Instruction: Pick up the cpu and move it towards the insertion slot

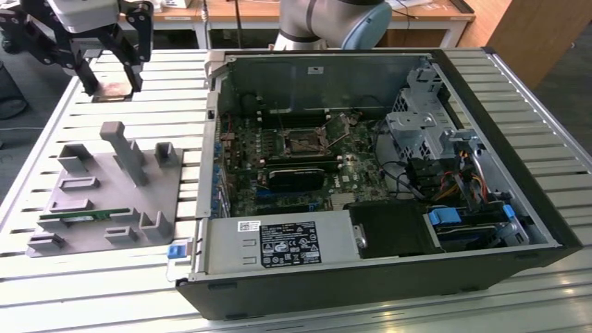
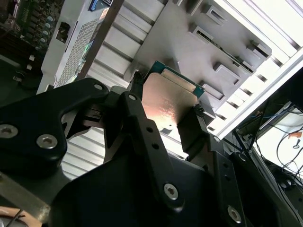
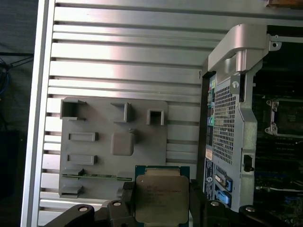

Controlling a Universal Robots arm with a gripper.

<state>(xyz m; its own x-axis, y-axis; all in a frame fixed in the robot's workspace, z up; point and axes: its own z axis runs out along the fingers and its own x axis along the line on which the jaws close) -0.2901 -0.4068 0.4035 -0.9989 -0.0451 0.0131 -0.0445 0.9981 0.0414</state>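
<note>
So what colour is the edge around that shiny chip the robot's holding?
Green, framing the silvery top of the cpu. It shows best in the first wrist view.

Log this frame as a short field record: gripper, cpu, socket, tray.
gripper: gripper jaws shut on the cpu, raised above the slatted table
cpu: cpu held by two opposite edges, metal top facing the first wrist view
insertion slot: insertion slot on the motherboard inside the open computer case, unoccupied
tray: grey plastic tray beside the case, green memory stick still in it
</note>
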